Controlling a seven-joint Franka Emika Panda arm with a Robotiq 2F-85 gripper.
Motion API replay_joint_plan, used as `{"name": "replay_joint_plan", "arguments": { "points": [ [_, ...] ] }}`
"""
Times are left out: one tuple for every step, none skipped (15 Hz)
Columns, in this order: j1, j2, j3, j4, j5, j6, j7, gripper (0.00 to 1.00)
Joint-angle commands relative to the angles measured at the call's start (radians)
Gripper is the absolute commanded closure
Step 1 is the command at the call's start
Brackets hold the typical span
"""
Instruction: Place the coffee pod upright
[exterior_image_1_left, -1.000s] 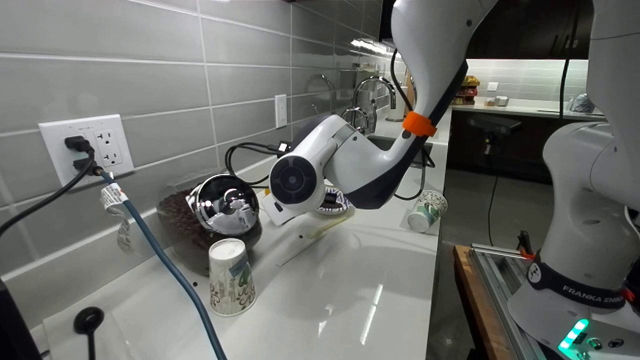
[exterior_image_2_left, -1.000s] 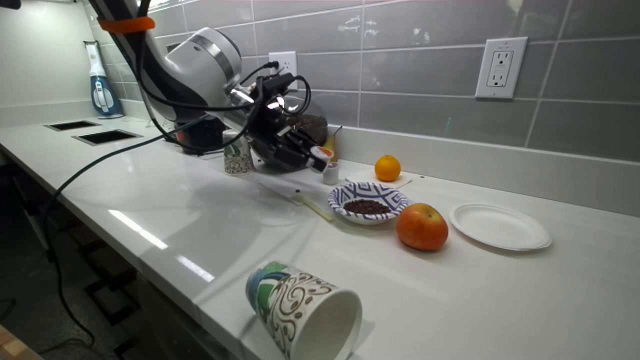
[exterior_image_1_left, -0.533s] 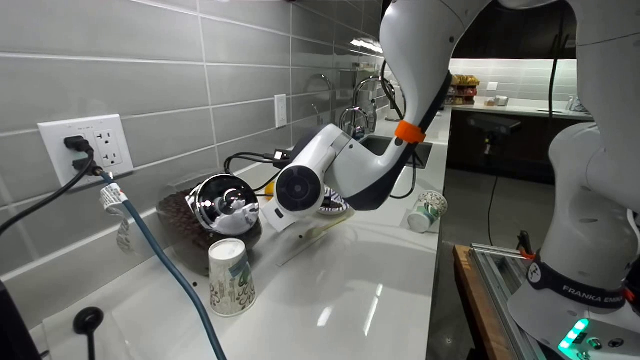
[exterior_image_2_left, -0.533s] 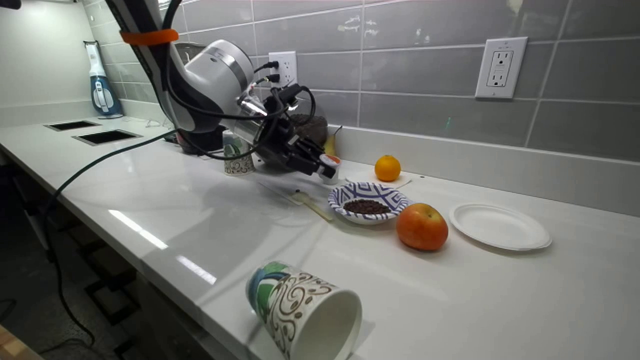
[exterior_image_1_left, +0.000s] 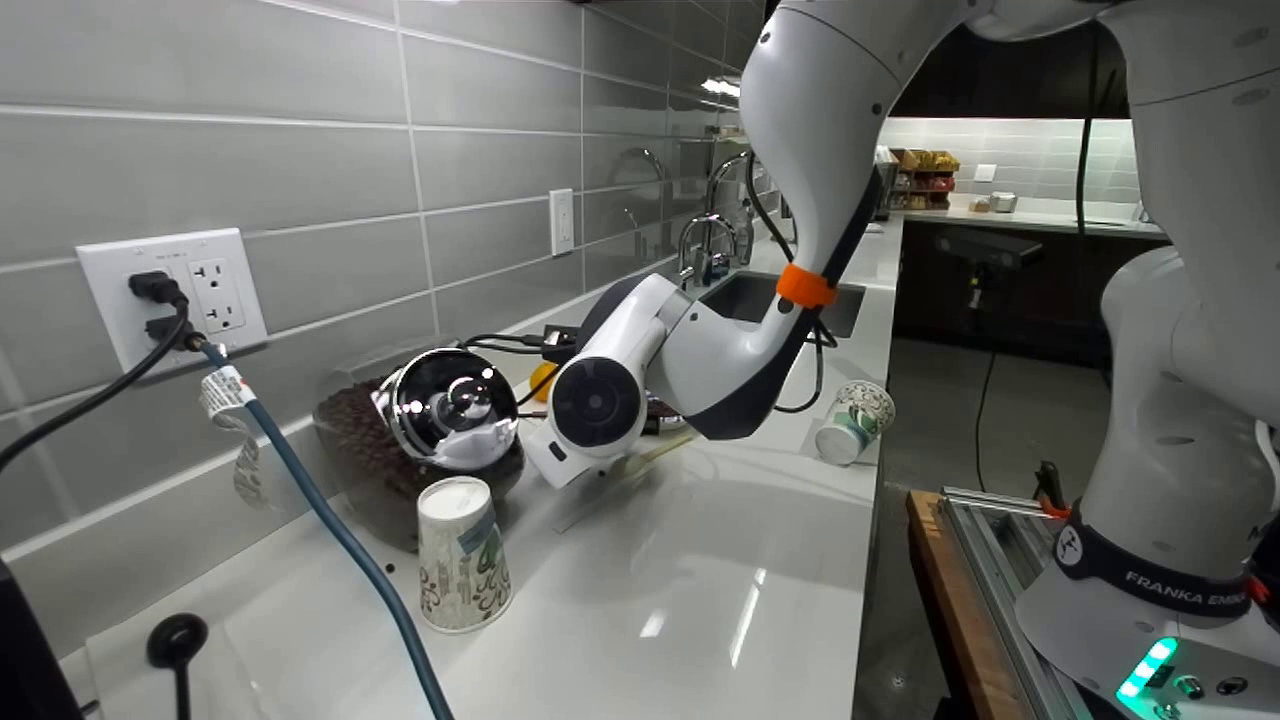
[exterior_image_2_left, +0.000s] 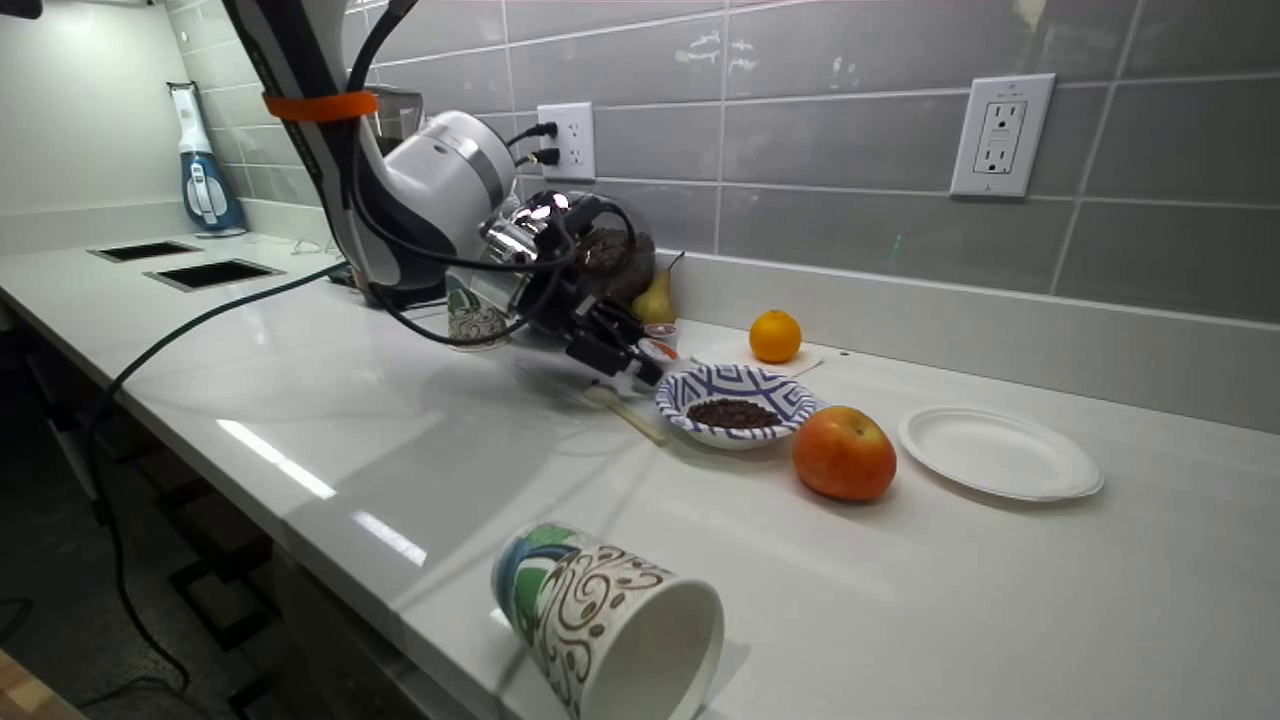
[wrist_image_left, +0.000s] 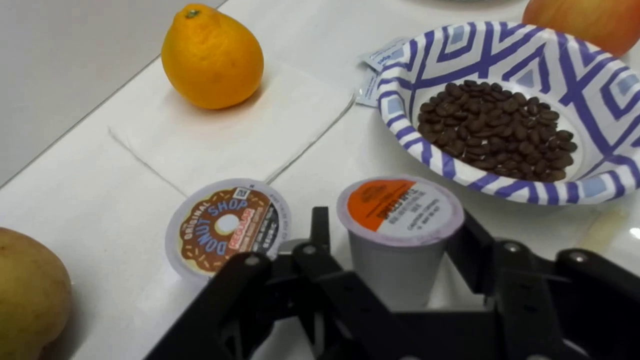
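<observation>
In both exterior views we see the counter (exterior_image_2_left: 900, 600) cut off below and the arm (exterior_image_1_left: 715, 370) above. The hand (wrist_image_left: 392, 225) runs out the bottom of the wrist view. There the bowl (wrist_image_left: 450, 167) is cropped at upper right, the pear (wrist_image_left: 30, 292) at lower left. Right of centre the fingers (wrist_image_left: 320, 230) open around the coffee pod (wrist_image_left: 400, 240), upright; we cannot tell whether its base meets the counter. Left of it, the hand partly hides a brown-lidded pod (wrist_image_left: 222, 227).
</observation>
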Motion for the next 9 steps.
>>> {"name": "replay_joint_plan", "arguments": {
  "points": [
    [-0.015, -0.015, 0.035, -0.014, -0.009, 0.022, 0.009, 0.06],
    [-0.013, -0.026, 0.042, -0.023, -0.005, 0.024, 0.01, 0.01],
    [-0.01, -0.043, 0.051, -0.037, 0.003, 0.028, 0.013, 0.0],
    [-0.01, -0.061, 0.06, -0.049, 0.014, 0.036, 0.011, 0.0],
    [-0.013, -0.081, 0.07, -0.063, 0.035, 0.045, 0.005, 0.0],
    [-0.019, -0.105, 0.082, -0.081, 0.074, 0.061, -0.011, 0.0],
    [-0.025, -0.133, 0.093, -0.102, 0.116, 0.08, -0.022, 0.0],
    [-0.03, -0.172, 0.102, -0.13, 0.164, 0.097, -0.029, 0.0],
    [-0.031, -0.219, 0.111, -0.161, 0.212, 0.11, -0.03, 0.0]
  ]
}}
